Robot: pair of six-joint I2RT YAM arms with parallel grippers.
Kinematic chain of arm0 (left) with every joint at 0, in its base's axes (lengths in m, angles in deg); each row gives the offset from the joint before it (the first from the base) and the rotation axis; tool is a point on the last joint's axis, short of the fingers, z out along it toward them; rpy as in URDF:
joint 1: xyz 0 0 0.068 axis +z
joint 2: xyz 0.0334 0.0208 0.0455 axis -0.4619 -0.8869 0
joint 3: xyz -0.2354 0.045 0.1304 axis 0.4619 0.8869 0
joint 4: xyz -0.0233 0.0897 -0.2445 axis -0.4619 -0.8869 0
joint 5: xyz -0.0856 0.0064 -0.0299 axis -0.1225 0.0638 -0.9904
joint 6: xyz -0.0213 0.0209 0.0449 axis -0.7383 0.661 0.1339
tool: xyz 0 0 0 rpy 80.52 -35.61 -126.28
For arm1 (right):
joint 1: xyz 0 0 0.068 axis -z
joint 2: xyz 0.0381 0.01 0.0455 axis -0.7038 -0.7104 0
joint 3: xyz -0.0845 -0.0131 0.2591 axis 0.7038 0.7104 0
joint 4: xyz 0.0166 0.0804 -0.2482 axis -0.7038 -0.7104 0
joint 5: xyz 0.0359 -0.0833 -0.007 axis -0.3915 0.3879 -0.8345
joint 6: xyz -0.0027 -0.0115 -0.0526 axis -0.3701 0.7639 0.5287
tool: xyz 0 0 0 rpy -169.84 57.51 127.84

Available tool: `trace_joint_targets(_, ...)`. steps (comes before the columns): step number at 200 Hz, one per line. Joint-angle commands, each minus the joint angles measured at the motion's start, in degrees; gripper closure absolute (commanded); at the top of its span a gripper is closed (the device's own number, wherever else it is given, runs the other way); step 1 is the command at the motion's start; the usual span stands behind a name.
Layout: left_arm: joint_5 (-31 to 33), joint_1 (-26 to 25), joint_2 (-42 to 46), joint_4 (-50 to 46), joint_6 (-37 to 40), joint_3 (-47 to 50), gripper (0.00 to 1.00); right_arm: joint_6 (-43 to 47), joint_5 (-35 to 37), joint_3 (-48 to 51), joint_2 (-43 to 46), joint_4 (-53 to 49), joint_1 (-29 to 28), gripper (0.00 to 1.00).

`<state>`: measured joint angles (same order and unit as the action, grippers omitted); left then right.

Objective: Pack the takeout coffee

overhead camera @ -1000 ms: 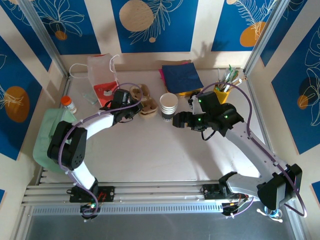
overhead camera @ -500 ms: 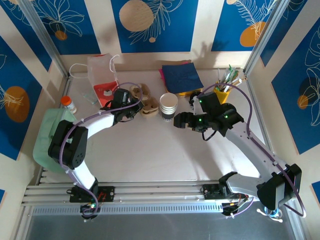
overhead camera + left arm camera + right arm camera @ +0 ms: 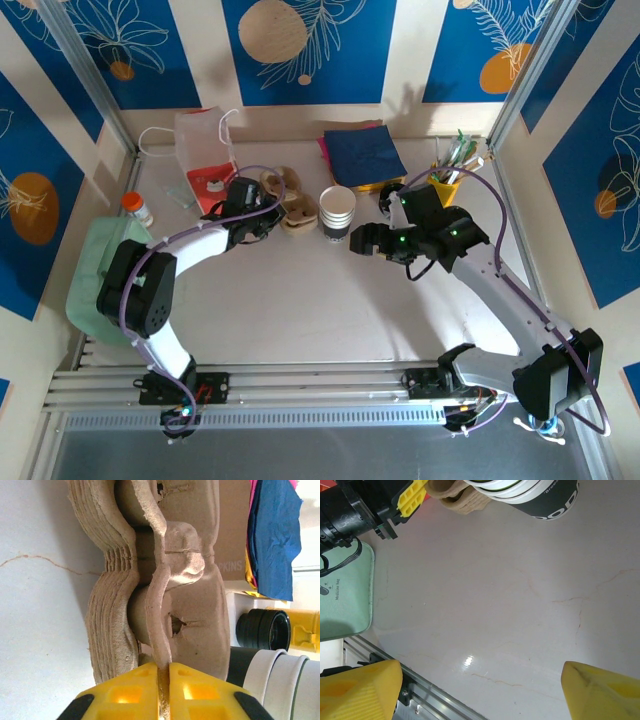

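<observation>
The takeout coffee is a stack of white paper cups with dark print low on its side, standing upright mid-table; its base shows in the right wrist view and its side in the left wrist view. Just left of it lies a stack of brown pulp cup carriers. My left gripper is shut on the thin raised edge of the top carrier, which is pinched between the yellow fingers. My right gripper hangs just right of the cups, open and holding nothing.
A black lid and a yellow pot of utensils stand right of the cups. Blue napkins lie at the back. A white and red bag, a small orange-capped bottle and a green pouch sit at the left.
My left gripper has closed onto the top carrier's edge. My right gripper has drifted slightly to the right, away from the cups, staying open.
</observation>
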<state>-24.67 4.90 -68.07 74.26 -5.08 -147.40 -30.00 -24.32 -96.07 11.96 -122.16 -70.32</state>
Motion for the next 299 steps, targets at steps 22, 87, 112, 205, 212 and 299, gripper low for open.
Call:
trace_joint_targets(22, -1.3, 0.6, 2.2, 2.6, -1.3, -0.8, 0.95, -0.5, -0.9, 1.3, 1.2, -1.3, 1.0, 0.17)
trace_joint_targets(87, -2.2, 0.6, 5.8, 2.0, -0.1, -0.5, 1.0, -0.7, -1.4, 1.7, 1.0, -0.8, 1.4, 0.17)
trace_joint_targets(112, -1.2, 0.5, 8.0, -0.4, 3.3, -0.9, 1.0, -0.5, -1.4, 1.4, 1.3, -0.7, 1.4, 0.17)
trace_joint_targets(205, -1.6, 0.7, 18.6, -15.3, 17.8, -3.1, 1.0, 4.0, -5.4, 1.8, 7.9, 5.9, 1.6, 0.16)
trace_joint_targets(212, -1.9, 0.7, 19.6, -16.9, 19.1, -3.5, 1.0, 4.8, -6.7, 2.2, 8.5, 7.6, 1.6, 0.16)
trace_joint_targets(299, -9.3, 0.6, 33.6, -43.8, 40.1, -8.1, 1.0, 11.6, -11.8, 4.3, 11.5, 24.1, 0.3, 0.08)
